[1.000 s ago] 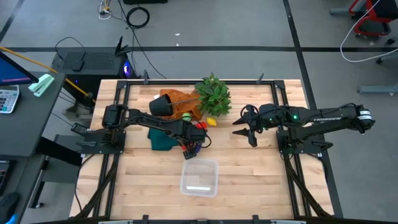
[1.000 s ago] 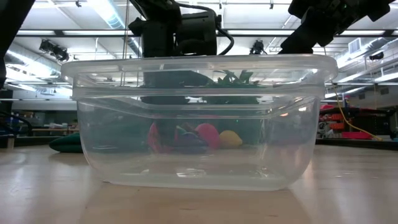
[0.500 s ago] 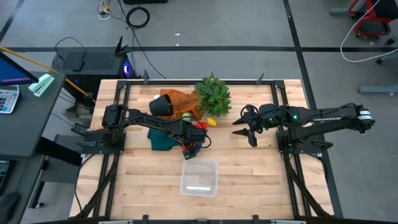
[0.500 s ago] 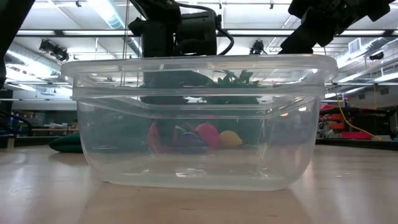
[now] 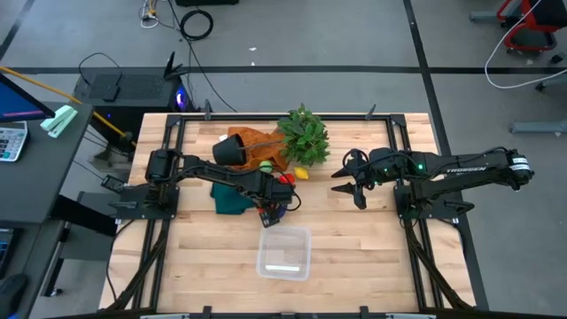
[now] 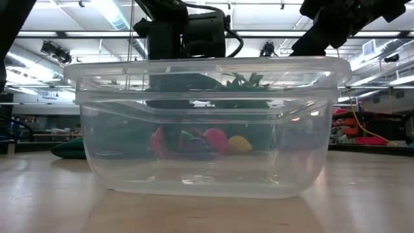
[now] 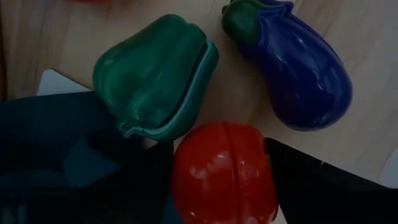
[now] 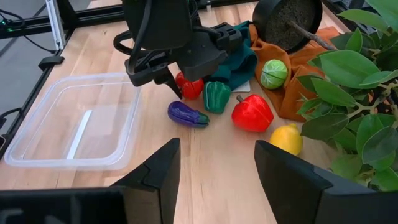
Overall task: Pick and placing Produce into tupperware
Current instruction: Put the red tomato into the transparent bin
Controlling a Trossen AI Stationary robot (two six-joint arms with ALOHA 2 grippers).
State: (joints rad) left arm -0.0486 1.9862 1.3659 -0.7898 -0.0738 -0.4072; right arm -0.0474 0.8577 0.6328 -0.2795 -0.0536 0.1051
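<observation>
My left gripper [image 5: 276, 206] is low over the table, just beyond the clear tupperware [image 5: 283, 252], with its fingers on either side of a round red tomato [image 7: 224, 174]. A green pepper [image 7: 155, 78] and a purple eggplant [image 7: 292, 68] lie on the wood right beside it. A red pepper [image 8: 252, 113], a yellow lemon [image 8: 286, 138] and a light green cabbage [image 8: 272, 73] lie farther back. The tupperware holds no produce. My right gripper [image 5: 347, 182] is open and empty, off to the right. My left gripper pinches the red tomato between its two fingers, one on each of the tomato's opposite sides [image 7: 180, 177]. The fingers come from above, pointing down. The tomato sits on the table, close against the green pepper.
A tipped black pot [image 5: 230, 149] lies on an orange cloth [image 5: 261, 146] at the back, with a bushy green plant [image 5: 304, 135] beside it. A dark green cloth [image 5: 230, 199] lies under my left arm. Bare wood lies in front of and to the right of the tupperware.
</observation>
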